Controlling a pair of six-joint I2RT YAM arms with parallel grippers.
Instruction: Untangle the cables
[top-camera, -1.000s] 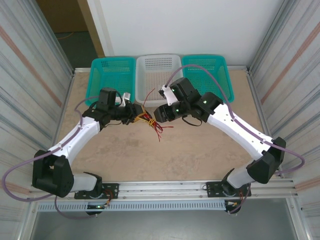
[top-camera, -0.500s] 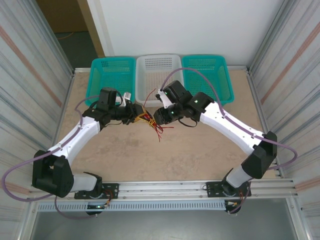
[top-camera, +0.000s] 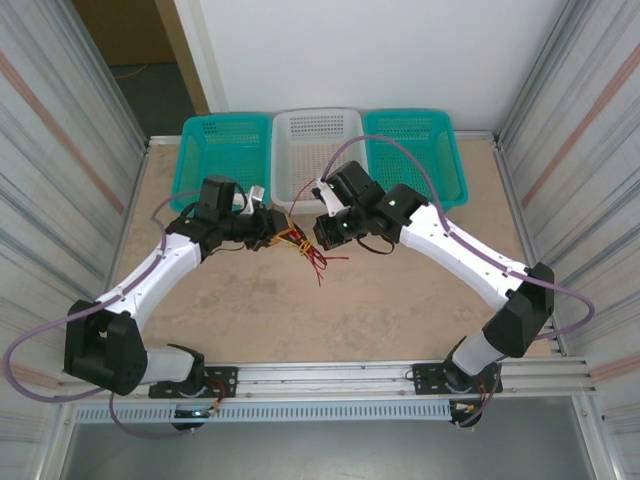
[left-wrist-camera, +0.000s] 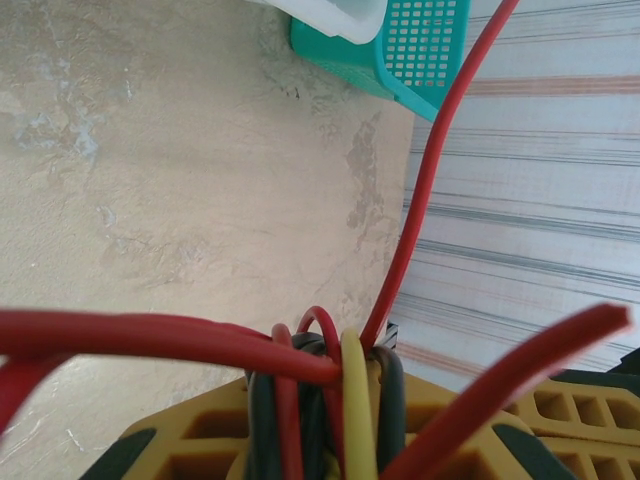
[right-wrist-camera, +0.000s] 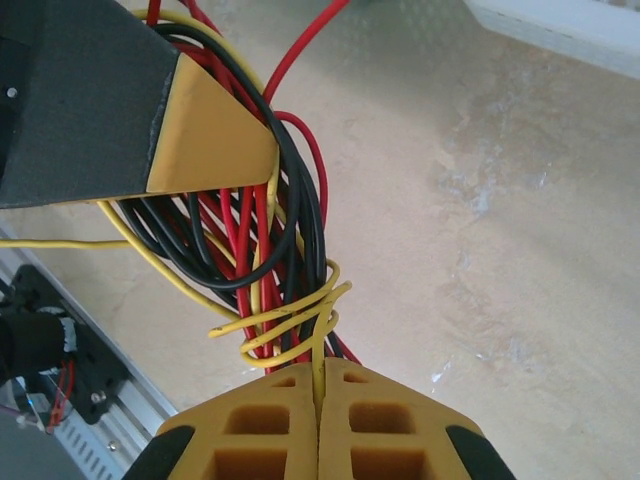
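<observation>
- The cables are hanging as one knotted bundle of red, black and yellow strands between the two grippers. They are over the far middle of the table, just in front of the near rim of the white basket. Loose red ends are trailing toward the table's near edge.
- The left gripper is clamping the thick of the bundle, with red, black and yellow strands all passing between its yellow fingers.
- The right gripper is pinching with its pads almost meeting. It is gripping a single yellow strand just below where that strand is looping around the rest.
- The step in hand is probably drawing this yellow strand free while the left gripper is anchoring the bundle.
- Doing it well likely means pulling slowly and steering the strand so the loops are unwinding. A straight tug risks cinching the coil tighter or letting the thin wire slip from the pads.
- The far edge is crowded. The white basket is sitting right behind the bundle, with the left teal basket and the right teal basket flanking it.
- Bare table is lying open toward the near edge and the right edge, so drawing the strand that way is offering the most room. The side walls are standing well apart from both grippers.
</observation>
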